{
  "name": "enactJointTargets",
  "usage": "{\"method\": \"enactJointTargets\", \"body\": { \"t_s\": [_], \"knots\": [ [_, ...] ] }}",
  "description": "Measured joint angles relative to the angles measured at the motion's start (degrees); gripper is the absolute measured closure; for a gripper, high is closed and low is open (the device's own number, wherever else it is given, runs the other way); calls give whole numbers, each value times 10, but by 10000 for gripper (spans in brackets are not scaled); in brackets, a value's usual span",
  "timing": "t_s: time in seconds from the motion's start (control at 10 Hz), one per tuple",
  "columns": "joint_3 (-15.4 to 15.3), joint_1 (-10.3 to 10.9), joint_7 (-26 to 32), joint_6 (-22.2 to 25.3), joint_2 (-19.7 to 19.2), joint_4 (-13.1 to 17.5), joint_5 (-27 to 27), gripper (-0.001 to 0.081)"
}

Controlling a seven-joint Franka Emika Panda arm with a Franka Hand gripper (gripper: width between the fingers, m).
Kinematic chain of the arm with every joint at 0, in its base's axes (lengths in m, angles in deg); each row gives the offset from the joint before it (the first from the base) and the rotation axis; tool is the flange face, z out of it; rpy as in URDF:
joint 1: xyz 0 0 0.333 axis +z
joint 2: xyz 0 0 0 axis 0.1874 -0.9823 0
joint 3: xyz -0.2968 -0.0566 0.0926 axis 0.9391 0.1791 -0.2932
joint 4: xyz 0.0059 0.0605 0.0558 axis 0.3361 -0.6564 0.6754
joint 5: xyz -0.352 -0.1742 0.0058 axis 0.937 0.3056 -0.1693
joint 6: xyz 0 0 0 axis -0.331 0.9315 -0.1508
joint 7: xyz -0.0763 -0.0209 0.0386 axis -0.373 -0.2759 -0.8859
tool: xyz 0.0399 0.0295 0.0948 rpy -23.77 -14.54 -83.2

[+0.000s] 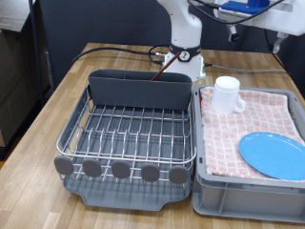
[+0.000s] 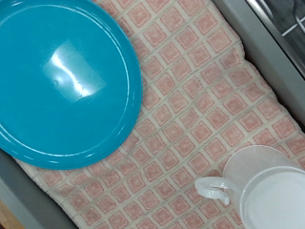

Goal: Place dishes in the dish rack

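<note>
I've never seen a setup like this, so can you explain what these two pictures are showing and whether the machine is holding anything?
It is a robot arm on a wooden table. One picture comes from a camera off the arm; the other from a camera on its hand, looking down. The gripper shows at the exterior view's top right, open and empty, so nothing is seen held. A wire dish rack stands at the exterior view's left. Beside it, a grey crate lined with checked cloth holds a blue plate and a white mug.

Prob. lab w/ mock kitchen setup: robot arm (image 1: pixel 181 24), cables, dish rack (image 1: pixel 129 134) on wooden table (image 1: pixel 57 100).
</note>
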Motion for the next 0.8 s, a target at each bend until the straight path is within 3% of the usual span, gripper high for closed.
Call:
{"method": "enactJointTargets", "body": {
  "t_s": [0.4,0.8],
  "knots": [
    [-13,2,1,-58,-36,9,-19,3],
    [-15,2,14,-174,-75,-29,-54,3]
  ]
}}
